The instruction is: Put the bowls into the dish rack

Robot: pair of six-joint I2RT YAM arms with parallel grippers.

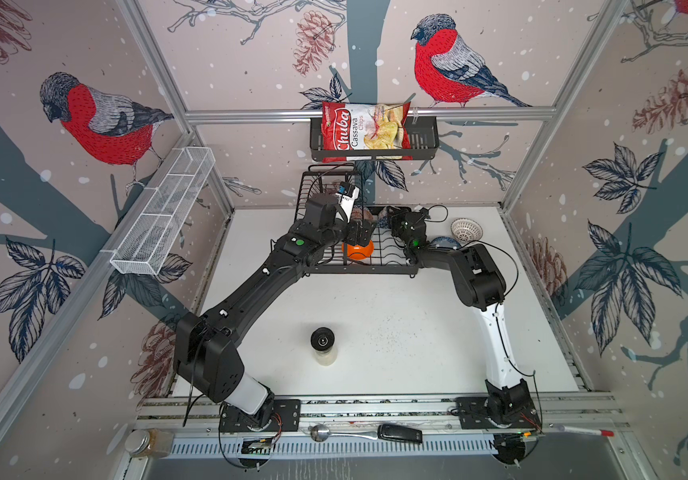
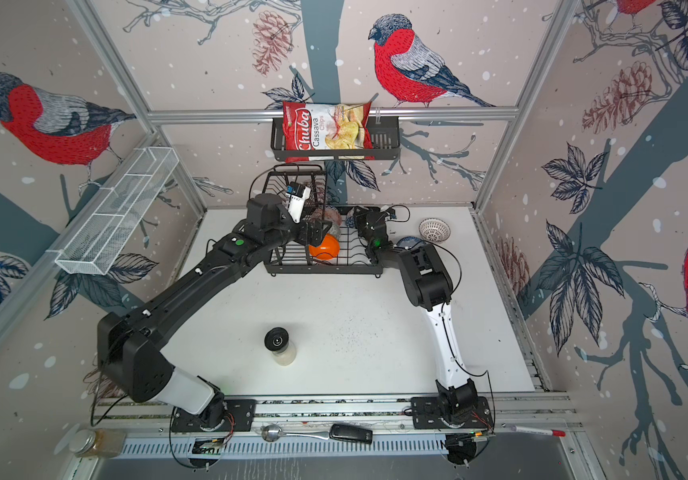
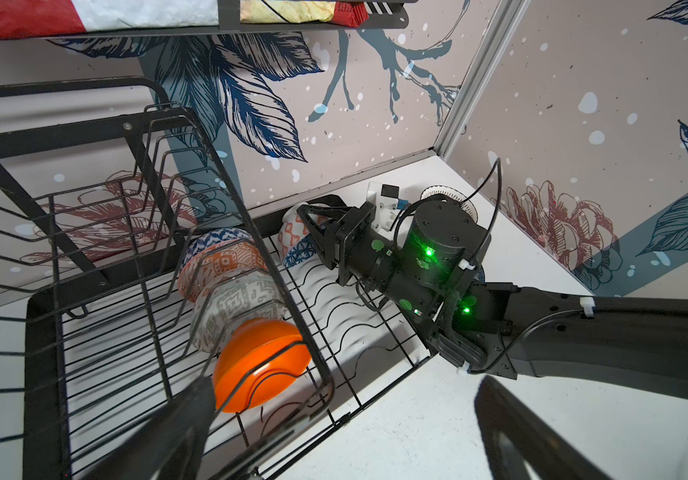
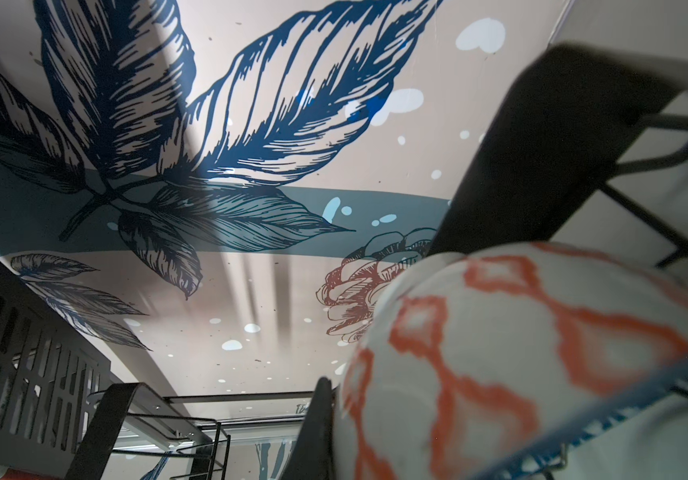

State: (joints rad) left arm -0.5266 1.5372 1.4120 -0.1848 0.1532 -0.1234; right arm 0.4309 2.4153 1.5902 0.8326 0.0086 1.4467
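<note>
Overhead, the left end effector (image 1: pixel 360 236) hangs spread wide above the orange bowl (image 1: pixel 358 250), set on edge in the dish rack (image 1: pixel 392 268). Further right, the right end effector (image 3: pixel 311 232) pinches the rim of an orange-and-blue bowl (image 3: pixel 294 245) at the rack's back — best seated between the wavy wires (image 3: pixel 346 299), tipped on edge, before any release. A white lattice bowl (image 1: pixel 466 230) waits on the surface (image 1: pixel 375 324).

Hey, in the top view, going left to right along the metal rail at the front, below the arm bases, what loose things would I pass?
Glass jar → spoon → small black handle-shaped object → white pen with a red tip.
</note>
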